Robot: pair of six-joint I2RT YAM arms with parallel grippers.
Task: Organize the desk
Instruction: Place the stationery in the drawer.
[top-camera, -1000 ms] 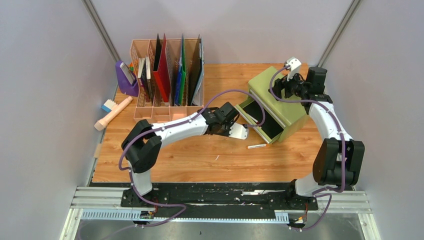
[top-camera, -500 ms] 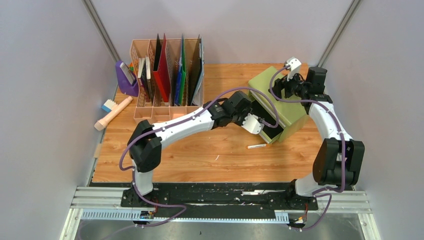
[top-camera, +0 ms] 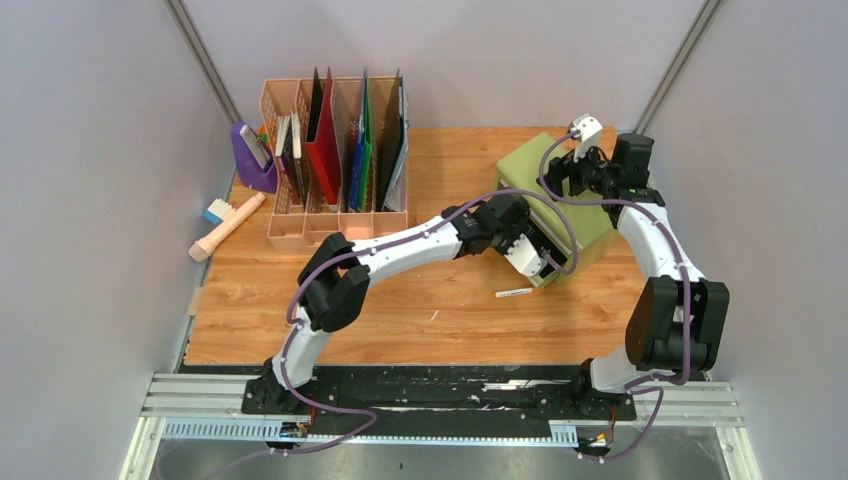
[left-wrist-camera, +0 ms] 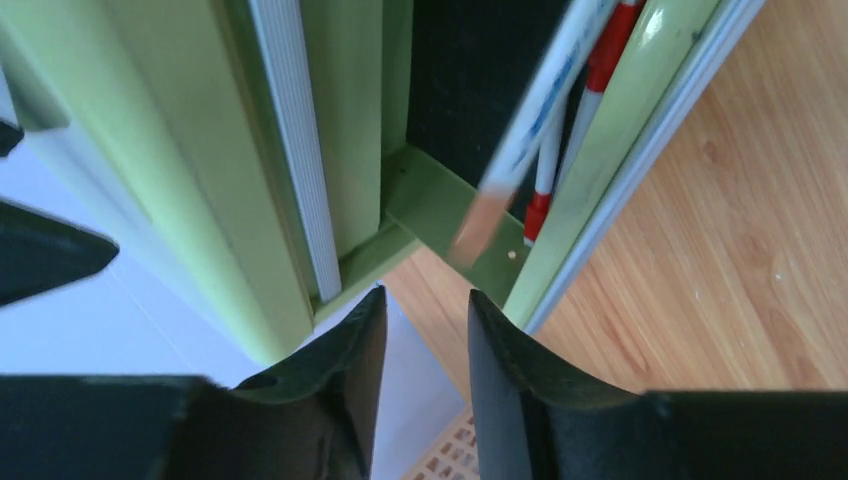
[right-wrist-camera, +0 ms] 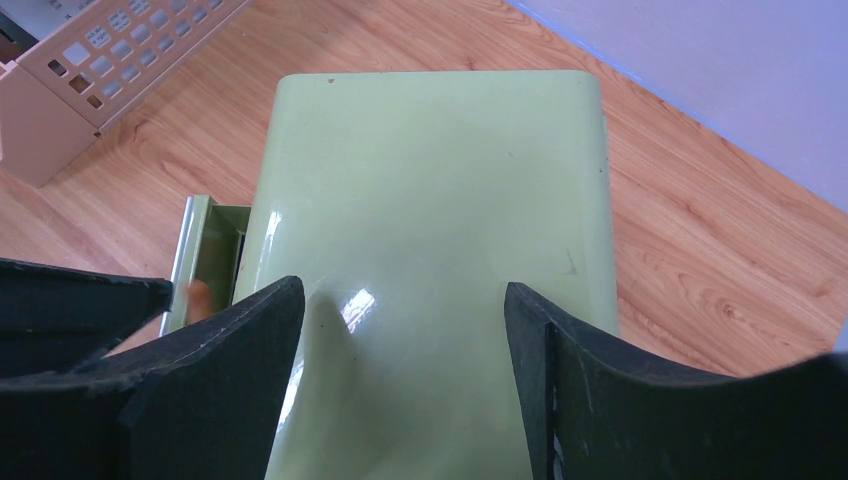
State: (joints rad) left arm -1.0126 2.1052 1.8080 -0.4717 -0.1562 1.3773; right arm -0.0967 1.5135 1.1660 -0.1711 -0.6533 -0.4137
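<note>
L gripper (left-wrist-camera: pixel 422 303): fingers part-way apart, narrow gap, nothing btwn them. It sits right at the front of the drawer (right-wrist-camera: pixel 205 255) of the green cabinet (top-camera: pixel 520 165); contact can't be confirmed. Nearest in top view: black rail (top-camera: pixel 440 385) w/ both arm bases on it, running along the front edge of the desk (top-camera: pixel 420 325). The desk fills the mid of the view, light orange-brown wood grain. White pen (top-camera: pixel 514 292) lies on the desk just in front of the cabinet, near the L gripper, apart from it. Drawer is out a little; L wrist cam shows red-and-white pens (left-wrist-camera: pixel 540 205) inside, one more item there too blurred to name. Cabinet stands on the R rear part of the desk, turned at an angle. R gripper (right-wrist-camera: pixel 402 290) is above the cabinet top, fingers spread wide, holding nothing; touching or not, can't tell. Far L rear: peach file rack (top-camera: pixel 300 228) w/ upright folders (top-camera: pixel 325 150). Purple holder (top-camera: pixel 250 165) is just beside the rack; brush (top-camera: pixel 225 228) lies near the L desk edge.
</note>
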